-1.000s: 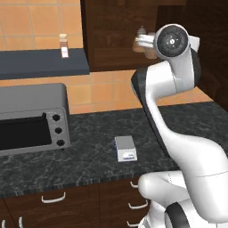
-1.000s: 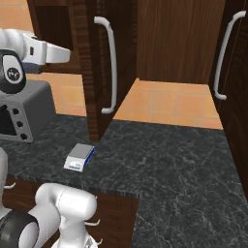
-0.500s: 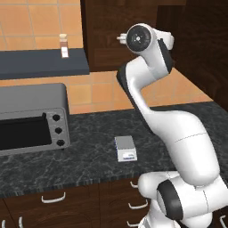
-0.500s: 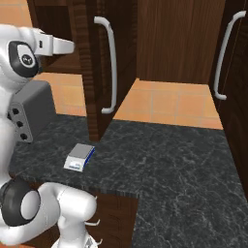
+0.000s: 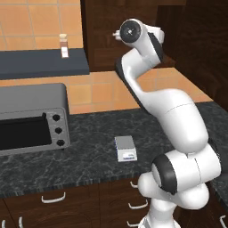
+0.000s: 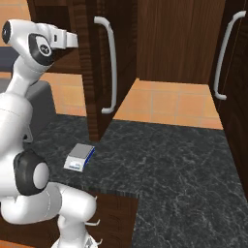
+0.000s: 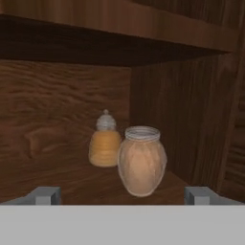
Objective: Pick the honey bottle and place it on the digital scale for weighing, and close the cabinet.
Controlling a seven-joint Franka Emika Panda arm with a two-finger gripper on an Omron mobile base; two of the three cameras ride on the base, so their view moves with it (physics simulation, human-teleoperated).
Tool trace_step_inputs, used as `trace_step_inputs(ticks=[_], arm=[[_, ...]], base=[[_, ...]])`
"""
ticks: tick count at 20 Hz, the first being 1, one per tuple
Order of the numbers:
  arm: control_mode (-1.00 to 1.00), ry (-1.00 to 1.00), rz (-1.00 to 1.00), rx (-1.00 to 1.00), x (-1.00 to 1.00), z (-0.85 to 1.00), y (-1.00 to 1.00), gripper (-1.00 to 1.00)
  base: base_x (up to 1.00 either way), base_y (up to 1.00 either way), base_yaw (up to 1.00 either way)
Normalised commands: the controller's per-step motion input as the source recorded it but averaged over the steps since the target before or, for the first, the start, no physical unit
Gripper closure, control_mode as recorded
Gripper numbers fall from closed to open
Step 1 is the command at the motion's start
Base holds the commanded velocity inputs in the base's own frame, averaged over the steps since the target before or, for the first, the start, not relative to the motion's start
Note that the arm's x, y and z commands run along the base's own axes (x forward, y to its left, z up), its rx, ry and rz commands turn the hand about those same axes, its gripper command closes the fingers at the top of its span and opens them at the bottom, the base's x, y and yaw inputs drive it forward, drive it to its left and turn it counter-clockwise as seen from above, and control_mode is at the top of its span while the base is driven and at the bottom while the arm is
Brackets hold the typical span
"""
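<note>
In the hand view the honey bottle (image 7: 141,161) is seen standing upright on the wooden shelf inside the cabinet (image 7: 191,100), in front of and just beside the amber bell-shaped bottle (image 7: 105,146), with bare shelf to its left and a narrower gap to the cabinet's right wall. The gripper (image 7: 122,195) is held spread wide with nothing between its fingertips (image 7: 46,195), each tip lying outside the bottle's width and short of it. The cabinet door (image 6: 97,68) is seen standing open with its edge out over the dark counter (image 6: 184,164), and the digital scale (image 5: 125,148) is set flat on that counter below, near its front edge, with bare stone around it, well right of the toaster oven (image 5: 31,116).
</note>
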Motion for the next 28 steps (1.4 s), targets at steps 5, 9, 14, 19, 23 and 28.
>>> trace_step_inputs(ticks=[5,9,14,19,23,28], arm=[[-1.0,0.04,0.0,0.0,0.45,0.01,-0.31,-1.0],[-1.0,0.0,0.0,0.0,0.59,0.0,-0.33,-1.0],[-1.0,0.0,0.0,0.0,0.52,-0.03,-0.23,-1.0],[-1.0,0.0,0.0,0.0,0.38,-0.22,-0.26,-1.0],[-1.0,0.0,0.0,0.0,0.2,-0.14,-0.5,-1.0],[-1.0,0.01,0.0,0.0,0.17,-0.13,-0.33,-1.0]], base=[[0.0,0.0,0.0],[0.0,0.0,0.0],[0.0,0.0,0.0],[0.0,0.0,0.0],[0.0,0.0,0.0],[0.0,0.0,0.0]])
